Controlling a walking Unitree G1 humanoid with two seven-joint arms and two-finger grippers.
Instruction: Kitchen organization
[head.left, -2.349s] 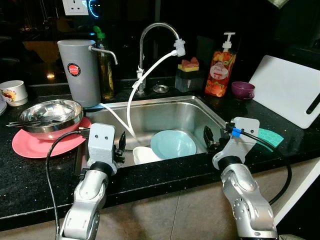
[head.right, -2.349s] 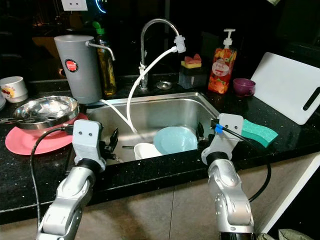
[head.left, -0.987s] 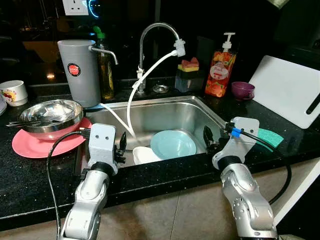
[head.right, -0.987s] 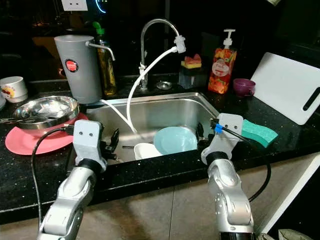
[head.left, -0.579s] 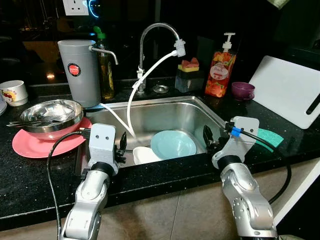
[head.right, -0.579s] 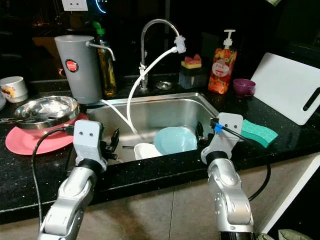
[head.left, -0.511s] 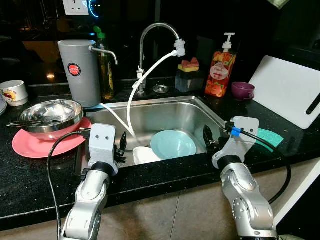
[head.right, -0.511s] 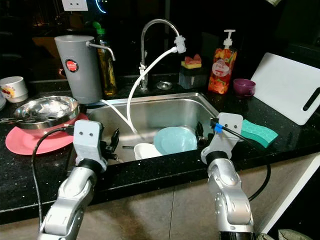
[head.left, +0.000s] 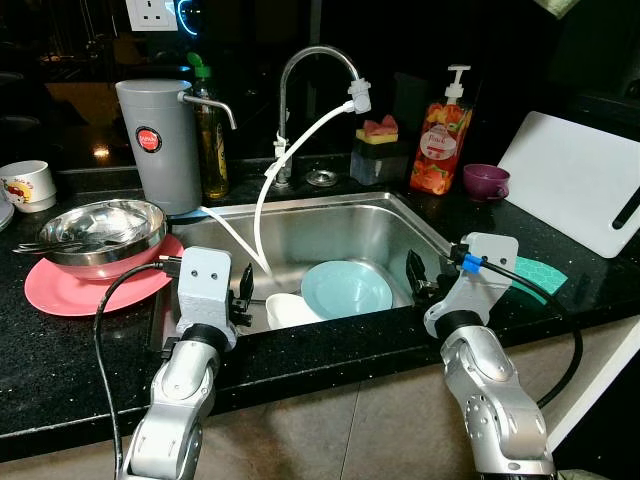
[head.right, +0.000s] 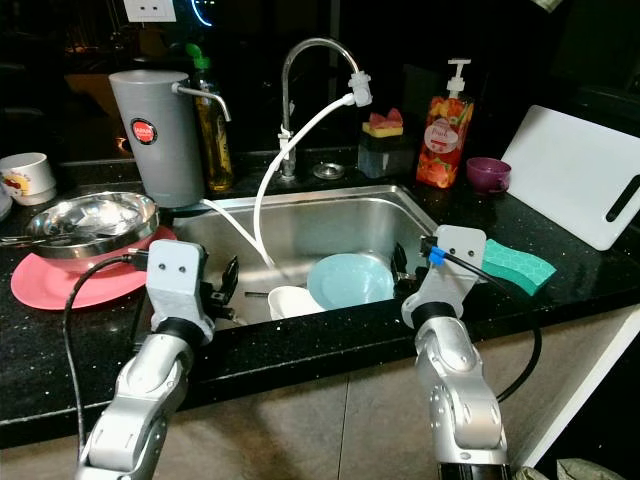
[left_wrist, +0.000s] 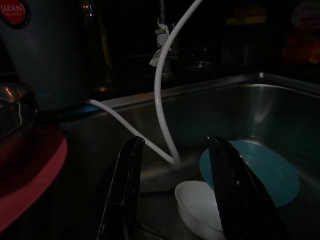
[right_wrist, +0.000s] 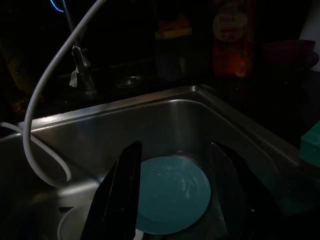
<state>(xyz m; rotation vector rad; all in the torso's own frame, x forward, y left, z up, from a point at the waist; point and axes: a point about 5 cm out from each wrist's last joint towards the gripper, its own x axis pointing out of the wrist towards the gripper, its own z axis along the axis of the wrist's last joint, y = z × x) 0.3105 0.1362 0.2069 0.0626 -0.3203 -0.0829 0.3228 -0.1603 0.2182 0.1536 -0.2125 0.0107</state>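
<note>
I'm holding both hands at the sink's (head.left: 330, 215) front edge: left hand (left_wrist: 175, 200) spread wide above the white bowl (head.left: 290, 309), right hand (right_wrist: 177, 200) equally wide over the teal plate (head.left: 346, 288). Both dishes are lying in the basin, touching, empty-fingered hands above.

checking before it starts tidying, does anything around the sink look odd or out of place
The white hose fixed to the faucet spout loops loosely down into the sink, then bends back up out of it to the grey water filter. Nothing looks spilled.
</note>
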